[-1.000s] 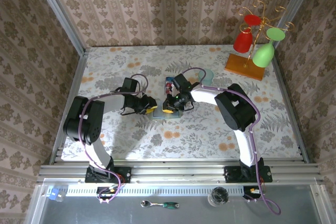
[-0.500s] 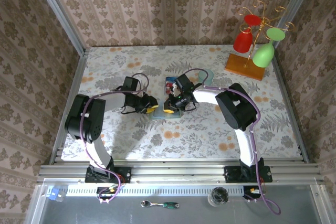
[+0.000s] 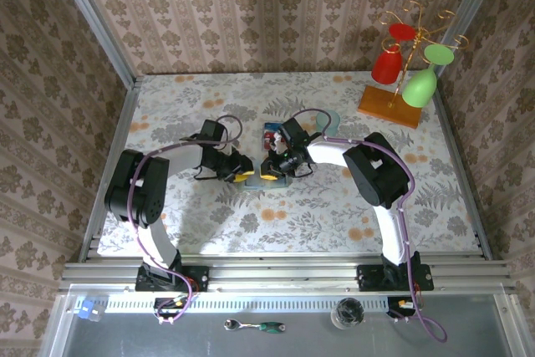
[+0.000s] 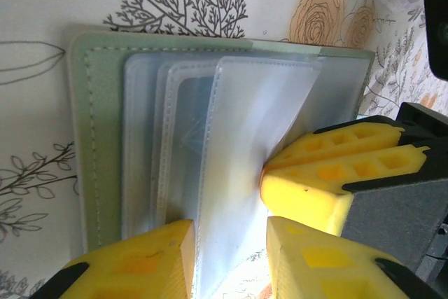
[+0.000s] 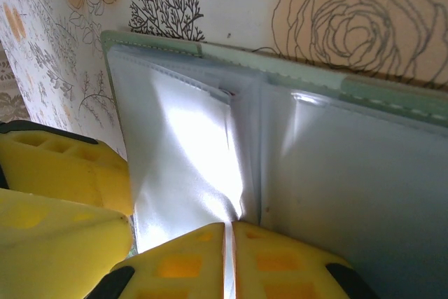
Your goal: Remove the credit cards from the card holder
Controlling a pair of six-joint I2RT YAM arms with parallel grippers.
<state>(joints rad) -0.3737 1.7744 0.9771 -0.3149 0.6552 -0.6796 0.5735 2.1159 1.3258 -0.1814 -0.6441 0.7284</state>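
Flipping step: right fingers (image 5: 229, 260) pinch the holder's (image 4: 91, 138) clear sleeve (image 4: 245, 138), left fingers (image 3: 243, 175) sit loose around it; next, I'd peel it back.

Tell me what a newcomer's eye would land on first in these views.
First, two yellow-fingered hands meet over the open grey-green card holder in the middle of the floral table. The right hand is pinched shut on one of the holder's clear sleeves, and the left hand stands open with a sleeve's edge between its fingers. Next comes the rack hung with red and green glasses at the far right corner.
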